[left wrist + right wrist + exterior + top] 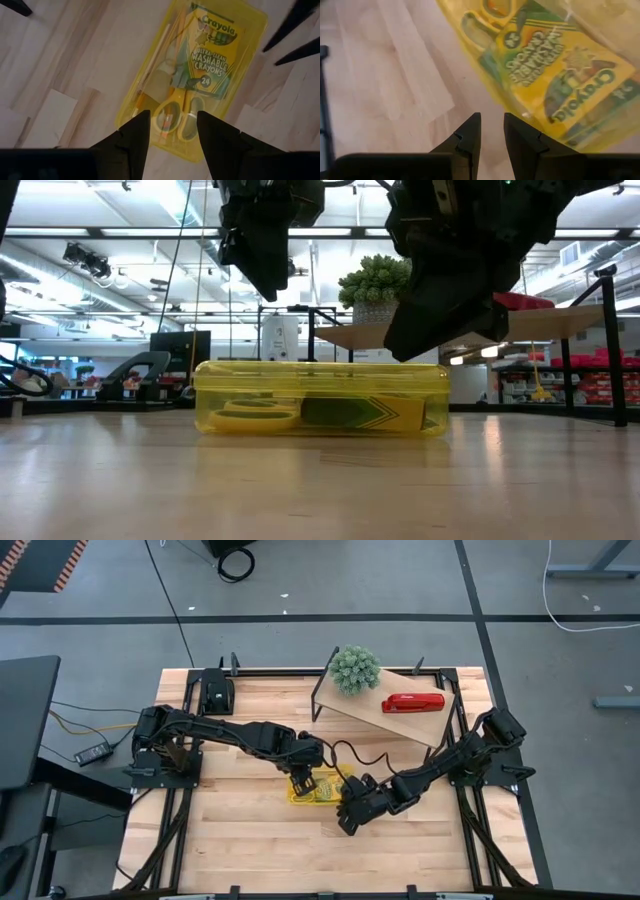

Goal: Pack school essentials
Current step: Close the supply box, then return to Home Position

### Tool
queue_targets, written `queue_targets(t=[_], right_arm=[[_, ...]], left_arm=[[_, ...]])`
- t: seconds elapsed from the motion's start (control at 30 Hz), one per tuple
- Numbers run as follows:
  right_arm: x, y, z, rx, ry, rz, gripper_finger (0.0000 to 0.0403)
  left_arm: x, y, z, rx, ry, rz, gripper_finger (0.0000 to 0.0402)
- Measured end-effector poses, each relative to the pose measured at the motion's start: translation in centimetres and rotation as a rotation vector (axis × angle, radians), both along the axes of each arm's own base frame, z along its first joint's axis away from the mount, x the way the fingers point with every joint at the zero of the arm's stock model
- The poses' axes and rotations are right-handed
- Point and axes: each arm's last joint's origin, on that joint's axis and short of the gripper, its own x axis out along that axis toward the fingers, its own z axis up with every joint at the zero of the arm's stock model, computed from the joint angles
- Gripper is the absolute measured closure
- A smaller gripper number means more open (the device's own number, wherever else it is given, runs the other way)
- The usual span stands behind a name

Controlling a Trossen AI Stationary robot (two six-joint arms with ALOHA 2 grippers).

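Note:
A shut, see-through yellow case (318, 787) lies flat on the wooden table (250, 850). Inside it are a green-and-yellow crayon box (212, 55), yellow-handled scissors (175, 112) and thin pencils (159, 55). My left gripper (170, 125) hangs open above the case's end where the scissors lie, pointing steeply down and clear of the lid. My right gripper (492, 125) slants down over bare wood just off the case's near right side. Only a narrow gap shows between its fingers, and nothing is in it. In the low view both grippers (265, 280) (420, 330) stand above the case (320, 395).
A raised wooden shelf (370, 710) at the far right carries a round green potted plant (355, 668) and a red stapler (412, 703). A black cable (350, 752) loops between the shelf and the case. Bare wood stretches along the near half of the table.

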Motion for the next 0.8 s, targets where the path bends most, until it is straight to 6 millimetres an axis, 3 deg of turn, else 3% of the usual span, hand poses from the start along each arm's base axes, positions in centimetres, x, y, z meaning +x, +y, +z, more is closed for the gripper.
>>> queue_targets(t=[0.17,0.47,0.6,0.8], right_arm=[[0.1,0.6,0.9,0.039,-0.043,0.022,0.0311],[-0.3,0.0,6.4,0.050,-0.185,0.057,0.0311],[-1.6,-1.0,8.6,0.030,-0.208,0.023,0.0311],[-4.1,-2.5,11.8,-0.018,-0.240,0.018,0.0340]], left_arm=[[-0.4,0.0,0.2,0.011,0.020,-0.024,0.0230],[-2.3,0.1,3.3,0.075,-0.056,-0.145,0.0240],[-3.6,0.2,4.7,0.135,-0.111,-0.138,0.0284],[-6.1,0.7,5.3,0.168,-0.205,-0.142,0.0387]])
